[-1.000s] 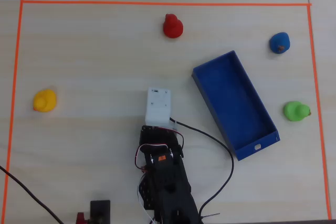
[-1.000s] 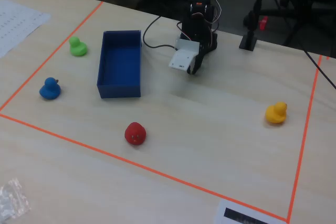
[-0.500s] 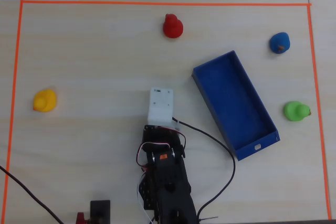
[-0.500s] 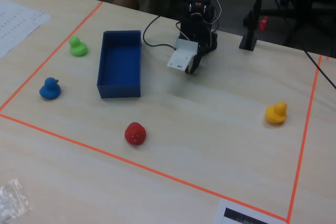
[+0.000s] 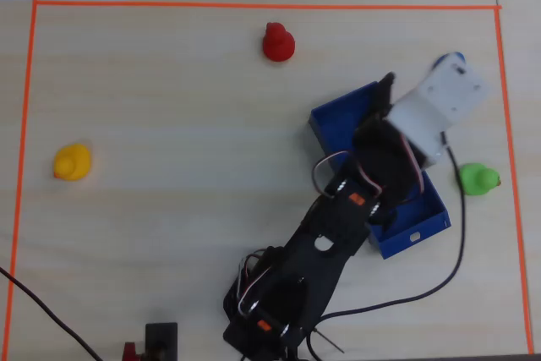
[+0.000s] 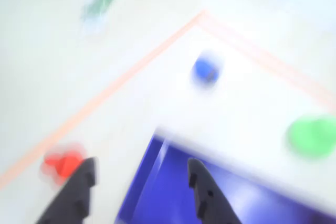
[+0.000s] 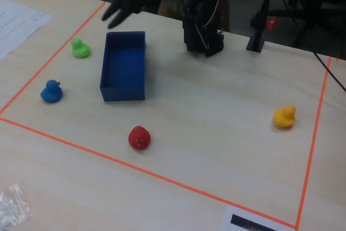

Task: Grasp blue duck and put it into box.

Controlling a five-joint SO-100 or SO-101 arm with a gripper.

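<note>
pale wood table (image 7: 216,117) with orange tape border; our hand (image 6: 139,179) hangs spread and empty above the box (image 7: 123,66). blue duck (image 7: 51,91) sits beyond the box's end, near the corner. we should slow, centre over it, then descend straight.

blue duck (image 7: 51,91) left of box (image 7: 123,66), gripper (image 7: 118,14) above box

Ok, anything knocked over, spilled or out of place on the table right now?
The red duck is tipped over. The blue duck, green duck and yellow duck all sit upright; the box is empty. The hand hovers open above it.
</note>
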